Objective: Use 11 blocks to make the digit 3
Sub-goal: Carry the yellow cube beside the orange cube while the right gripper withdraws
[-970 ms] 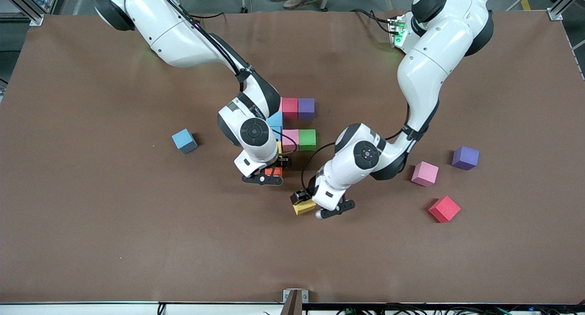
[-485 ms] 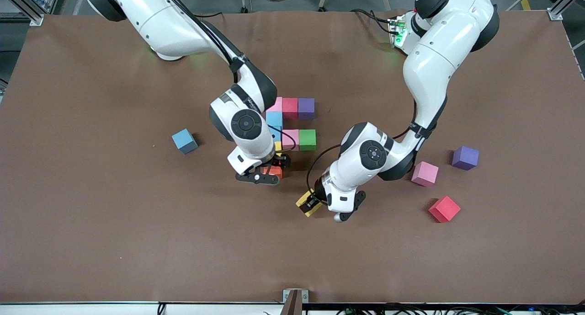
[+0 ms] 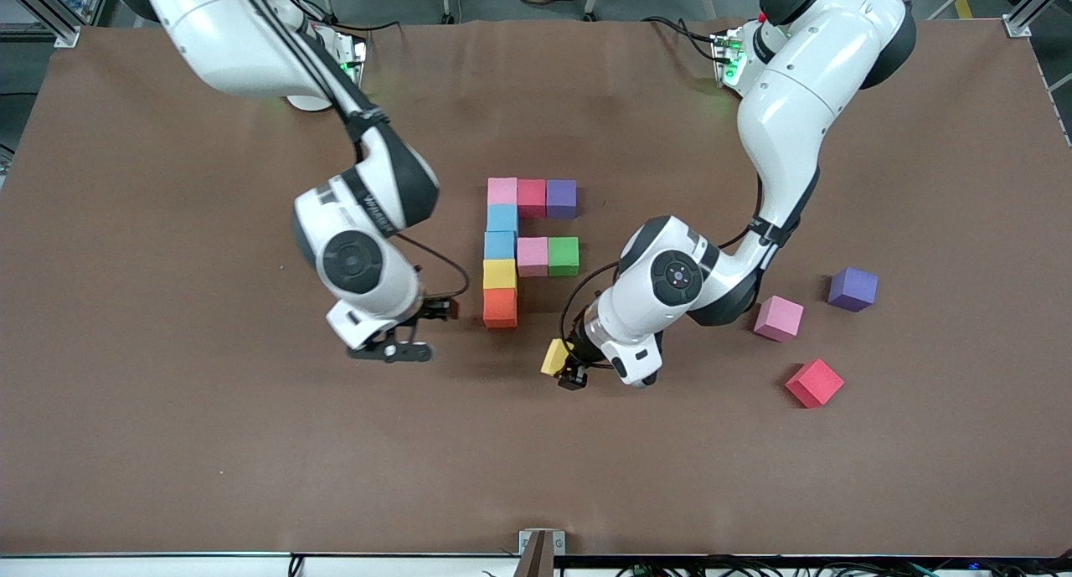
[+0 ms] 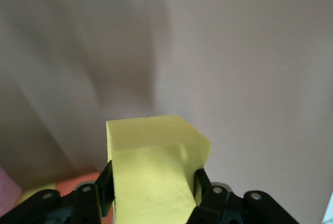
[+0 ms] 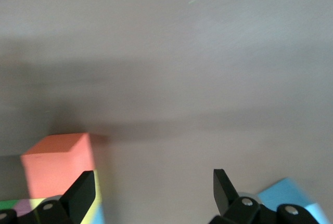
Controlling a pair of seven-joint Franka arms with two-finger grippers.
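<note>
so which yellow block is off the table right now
The yellow block clamped in the left gripper; the other yellow block sits in the figure's column, between a blue block and the orange block.

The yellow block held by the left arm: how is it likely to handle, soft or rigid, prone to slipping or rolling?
The yellow block looks like matte foam, so probably light and slightly squashy. The left end effector grips its flat sides, so slipping seems unlikely. Its flat cube faces suggest it would sit still, not roll.
</note>
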